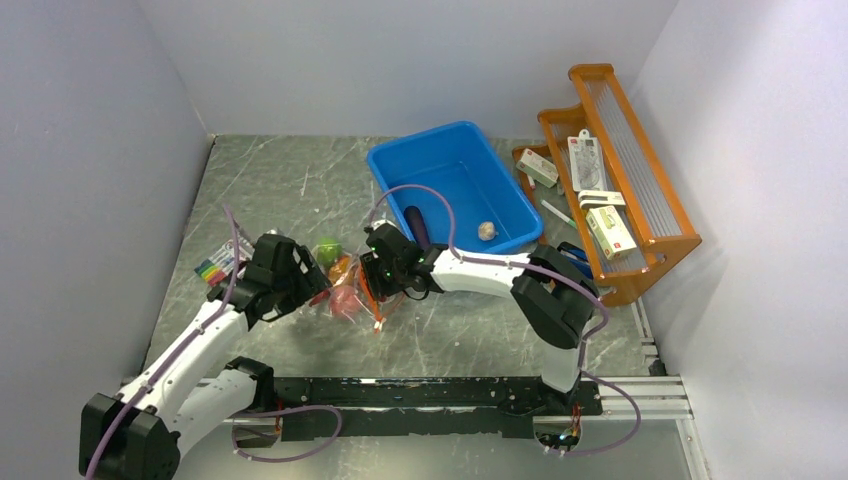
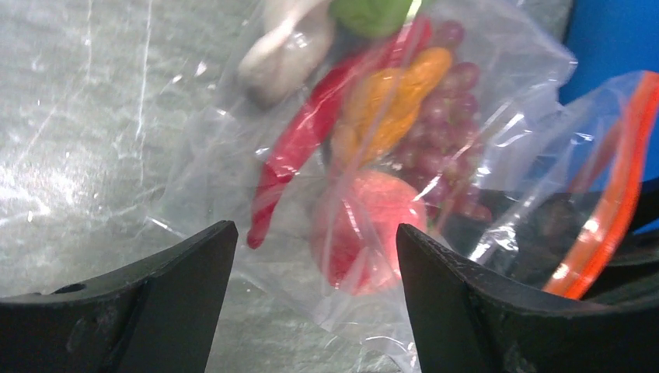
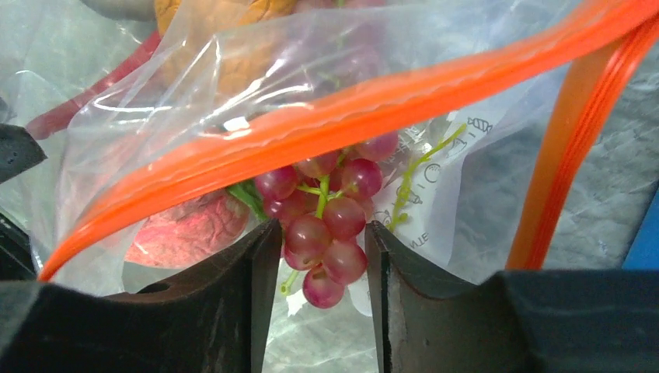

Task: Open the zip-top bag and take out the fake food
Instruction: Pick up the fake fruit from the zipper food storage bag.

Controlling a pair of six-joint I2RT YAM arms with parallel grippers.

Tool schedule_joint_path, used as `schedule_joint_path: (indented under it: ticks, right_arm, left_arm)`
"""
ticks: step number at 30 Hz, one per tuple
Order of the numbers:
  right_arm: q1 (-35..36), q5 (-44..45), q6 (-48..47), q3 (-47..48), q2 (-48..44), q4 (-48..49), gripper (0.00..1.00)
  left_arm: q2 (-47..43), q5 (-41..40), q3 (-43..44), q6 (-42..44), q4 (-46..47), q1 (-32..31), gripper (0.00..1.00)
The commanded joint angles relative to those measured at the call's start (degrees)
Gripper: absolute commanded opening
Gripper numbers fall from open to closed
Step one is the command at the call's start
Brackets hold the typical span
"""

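The zip-top bag (image 1: 348, 290) lies on the table between my two grippers, its red-orange zip strip (image 3: 311, 132) parted. In the left wrist view it holds a pink-red peach (image 2: 365, 233), a red chili (image 2: 307, 136), an orange piece (image 2: 392, 101), dark red grapes (image 2: 455, 116), a beige bulb (image 2: 284, 47) and a green ball (image 2: 373, 12). My left gripper (image 2: 316, 233) is open, with the bag's closed end between the jaws. My right gripper (image 3: 322, 229) is at the bag's mouth, partly open around the grapes (image 3: 322, 241). A purple eggplant (image 1: 415, 225) and another beige bulb (image 1: 487, 231) lie in the blue bin (image 1: 400, 165).
A pack of coloured markers (image 1: 215, 265) lies left of my left gripper (image 1: 310, 285). An orange rack (image 1: 660, 215) with small boxes stands at the right. Grey walls enclose the table on three sides.
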Motion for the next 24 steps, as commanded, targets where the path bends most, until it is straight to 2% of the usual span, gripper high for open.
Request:
schedule_joint_path:
  ticks: [1,8,10,12,14,16,20,22,24]
  right_arm:
    - [-0.7,-2.2,-2.0,2.4,2.8,-4.2,0.46]
    - [-1.5,-10.3,-1.6,1.9,3.9,-1.4,0.55]
    - [-1.5,-11.1,-1.3,2.6,4.7,-1.7,0.56]
    - [-1.5,-7.1,0.4,3.5,5.5,-3.7,0.57]
    - [-2.1,-2.1,4.1,2.5,4.9,-4.6,0.59]
    - [-3.2,-1.6,7.4,-0.3,3.4,-2.3,0.61]
    - [-6.3,-8.9,12.7,-6.1,1.5,5.3,0.62]
    - [-6.9,-11.4,13.1,-6.1,2.4,5.6,0.62]
    - [-6.7,-10.9,12.0,-5.2,3.0,5.1,0.58]
  left_arm:
    - [0.4,-2.1,-2.6,-6.9,1.2,-0.1,0.87]
    - [2.5,-3.6,-4.5,-9.1,-0.5,-0.1,0.79]
    - [2.3,-3.6,-5.2,-9.3,-0.6,-0.1,0.68]
    - [1.7,-3.3,-6.6,-9.9,-0.3,-0.1,0.59]
    - [0.6,-2.8,-8.1,-10.2,0.6,-0.1,0.52]
    - [-0.7,-2.6,-9.1,-10.4,0.6,-0.1,0.46]
    - [-3.2,-2.0,-10.4,-10.0,0.5,-0.1,0.37]
    - [-4.2,-0.8,-11.0,-9.9,1.5,-0.1,0.32]
    - [-4.7,0.0,-11.0,-9.5,2.0,-0.1,0.27]
